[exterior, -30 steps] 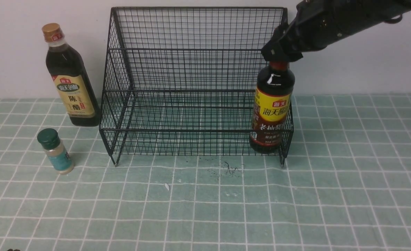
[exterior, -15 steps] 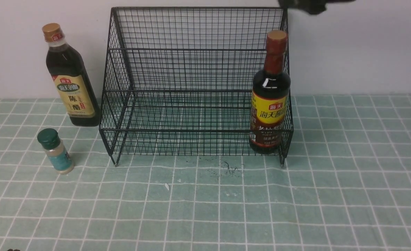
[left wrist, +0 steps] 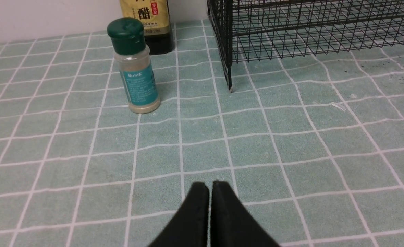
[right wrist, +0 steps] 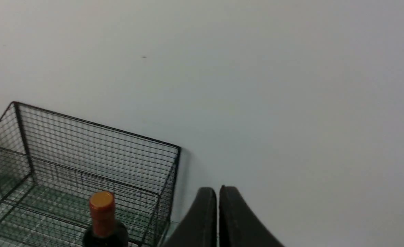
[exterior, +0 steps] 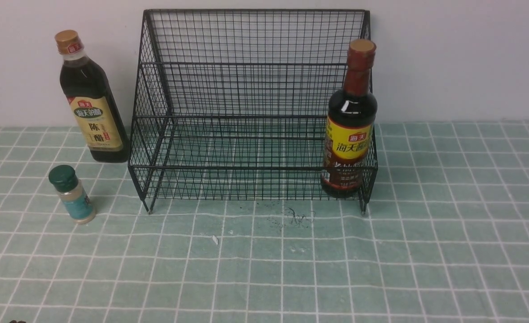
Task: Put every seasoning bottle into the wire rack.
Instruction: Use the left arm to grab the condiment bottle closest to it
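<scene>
The black wire rack stands against the back wall. The dark bottle with brown-red neck and yellow label stands upright in the rack's lowest tier at its right end; its cap shows in the right wrist view. The tall dark bottle with tan cap and cream label stands left of the rack. The small green-capped shaker stands in front of it, also in the left wrist view. My left gripper is shut and empty, low over the cloth. My right gripper is shut and empty, high up beside the rack.
A green cloth with a white grid covers the table. A white wall rises right behind the rack. Dark specks and a small white scrap lie on the cloth in front of the rack. Neither arm shows in the front view.
My right gripper has let go of the yellow-label bottle's neck and risen up out of the front view. The bottle stays standing in the rack. The left side is unchanged.
</scene>
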